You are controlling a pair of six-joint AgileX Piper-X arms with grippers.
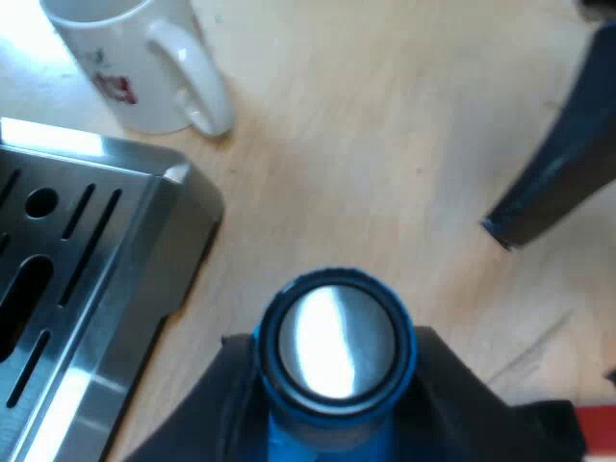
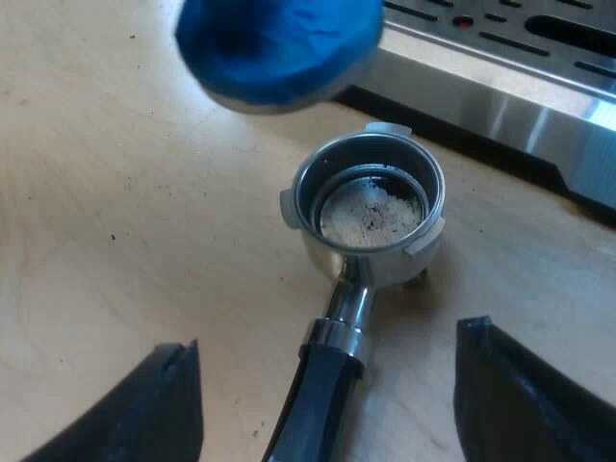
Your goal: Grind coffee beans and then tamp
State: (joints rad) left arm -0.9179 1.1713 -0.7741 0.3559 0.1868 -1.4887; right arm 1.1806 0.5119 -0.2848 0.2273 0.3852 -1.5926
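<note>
Clamping the blue tamper [image 1: 335,337] in the left pincer [image 1: 337,409], black fingers [image 1: 197,414] pressed tight against both sides of its body. Shows a shiny round metal face inside the blue rim, turned toward the camera. Hangs over bare wooden tabletop [image 1: 385,144], just beside the corner of the espresso machine's [image 1: 144,289] slotted steel drip tray [image 1: 58,279]. Beyond that corner, a white mug [image 1: 135,58] with red print, standing upright on the tabletop, near the tray but apart from it.

Spreading the right pincer [image 2: 329,371] wide, fingers [image 2: 154,409] well apart and touching nothing. Between them, the dark handle [image 2: 318,409] of the metal holder [image 2: 308,192], lying loose on the tabletop and clear of both fingers. Inside the holder's basket, a pale layer of grounds [image 2: 371,217], flecked dark, sitting well below the rim. Just past the basket, the same tamper, blue side showing, raised off the tabletop and not touching the holder. Farther on, the machine's steel front edge with the slotted tray on top.
</note>
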